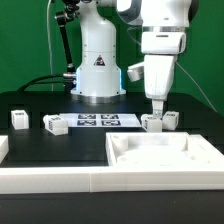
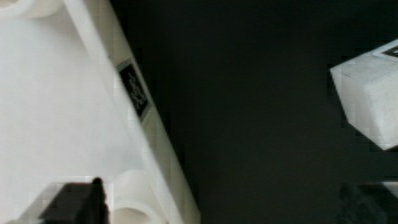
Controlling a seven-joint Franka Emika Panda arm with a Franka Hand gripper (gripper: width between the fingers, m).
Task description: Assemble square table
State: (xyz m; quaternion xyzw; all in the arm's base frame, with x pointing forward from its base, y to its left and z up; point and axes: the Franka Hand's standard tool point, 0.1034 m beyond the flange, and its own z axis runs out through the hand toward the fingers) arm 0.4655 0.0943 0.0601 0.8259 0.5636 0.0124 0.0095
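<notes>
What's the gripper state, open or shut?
Open. In the wrist view the gripper has its fingers far apart at opposite edges of the picture, with nothing clamped between them.

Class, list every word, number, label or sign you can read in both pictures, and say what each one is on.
No words or numbers can be read.
Robot base: a triangle sign with print under it, too small to read.
Marker board: black-and-white pattern tags, no text.
Leg: pattern tag, no text.
Square table top: pattern tag on its rim, no text.
</notes>
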